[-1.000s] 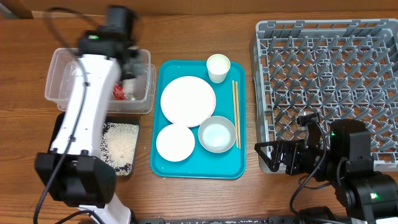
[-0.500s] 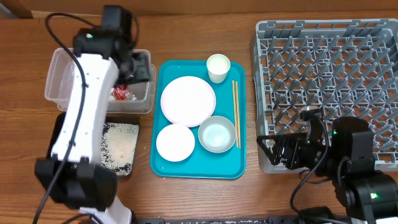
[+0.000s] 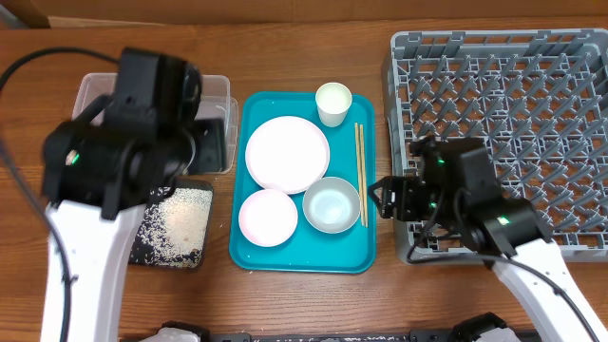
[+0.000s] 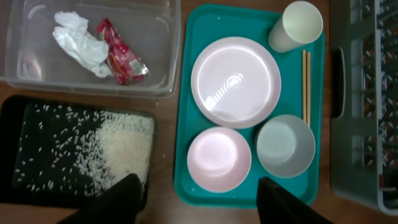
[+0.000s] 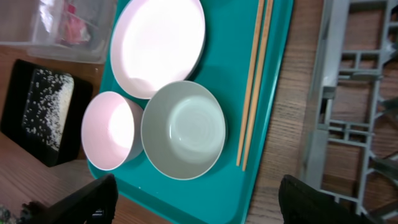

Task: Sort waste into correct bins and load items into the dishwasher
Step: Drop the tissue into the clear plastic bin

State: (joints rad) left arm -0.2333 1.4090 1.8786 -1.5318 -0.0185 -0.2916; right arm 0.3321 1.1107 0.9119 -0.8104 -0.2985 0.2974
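The red-and-white sauce packet (image 4: 122,60) and crumpled tissue (image 4: 78,43) lie in the clear tub (image 4: 168,50). Rice grains (image 4: 118,146) lie in the black tray (image 4: 25,134). On the teal tray (image 3: 304,258) sit the large white plate (image 3: 287,154), the pinkish plate (image 3: 267,218), the bowl (image 3: 332,205), the cup (image 3: 333,103) and two chopsticks (image 3: 360,171). The grey dish rack (image 3: 513,114) stands at the right. My left gripper (image 4: 198,202) is open and empty, high above the clear tub's near right corner. My right gripper (image 5: 199,202) is open and empty, above the teal tray's right edge.
The left arm (image 3: 123,161) covers much of the clear tub (image 3: 90,90) and part of the black tray (image 3: 176,256) in the overhead view. The right arm (image 3: 475,204) hangs over the rack's near left corner. Bare wooden table (image 3: 304,294) runs along the front.
The left arm has risen from the clear tub and pulled back toward the front, empty. The right arm has come lower and moved left, from the front toward the teal tray's right edge.
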